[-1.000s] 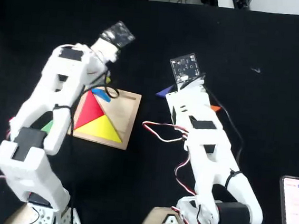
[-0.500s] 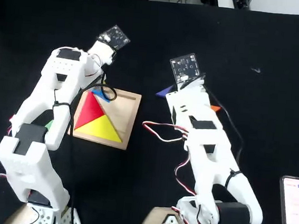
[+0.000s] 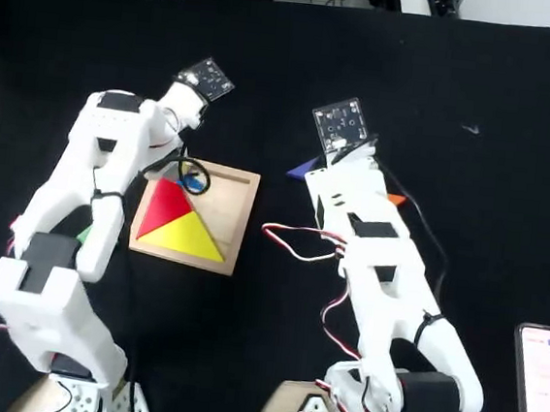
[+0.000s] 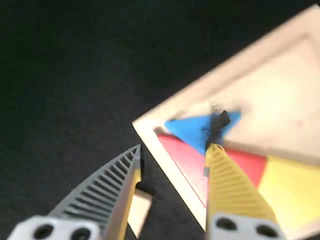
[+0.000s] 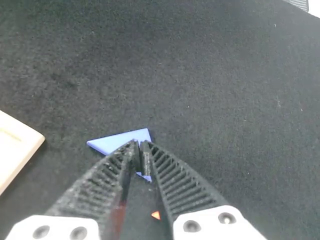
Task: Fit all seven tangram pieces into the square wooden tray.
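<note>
High view: the square wooden tray (image 3: 239,198) holds a red triangle (image 3: 163,205), a yellow triangle (image 3: 189,239) and a blue triangle (image 4: 192,127) in its far left corner.
The left gripper (image 4: 175,150) straddles that corner's rim, half open. The right gripper (image 5: 137,146), pinched closed, is over a purple triangle (image 5: 112,141) on open black cloth (image 3: 482,80) near the tray.

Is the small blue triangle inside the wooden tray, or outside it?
Inside. The blue triangle lies within the rim of the tray, in a corner, beside the red piece. Whether it lies flat cannot be told.
</note>
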Robot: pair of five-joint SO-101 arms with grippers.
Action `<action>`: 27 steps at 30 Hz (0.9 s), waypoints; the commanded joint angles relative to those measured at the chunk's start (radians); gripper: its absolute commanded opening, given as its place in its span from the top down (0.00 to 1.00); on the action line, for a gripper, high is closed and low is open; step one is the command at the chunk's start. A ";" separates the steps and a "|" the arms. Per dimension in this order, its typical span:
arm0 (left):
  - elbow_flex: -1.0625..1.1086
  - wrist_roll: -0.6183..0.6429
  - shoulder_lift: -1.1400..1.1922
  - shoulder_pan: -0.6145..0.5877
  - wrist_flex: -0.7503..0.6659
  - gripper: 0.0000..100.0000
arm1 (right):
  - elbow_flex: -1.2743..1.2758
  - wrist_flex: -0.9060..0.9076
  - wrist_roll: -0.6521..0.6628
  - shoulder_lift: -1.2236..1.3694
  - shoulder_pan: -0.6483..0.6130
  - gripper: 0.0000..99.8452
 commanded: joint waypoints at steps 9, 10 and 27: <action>0.289 -0.054 -0.172 0.059 -0.288 0.79 | -0.007 -0.020 -0.003 -0.031 -0.015 0.99; 0.288 -0.054 -0.167 0.059 -0.296 0.79 | -0.007 -0.020 -0.003 -0.031 -0.015 0.99; 0.074 0.043 0.064 0.096 -0.296 0.79 | -0.007 -0.020 -0.003 -0.031 -0.015 0.99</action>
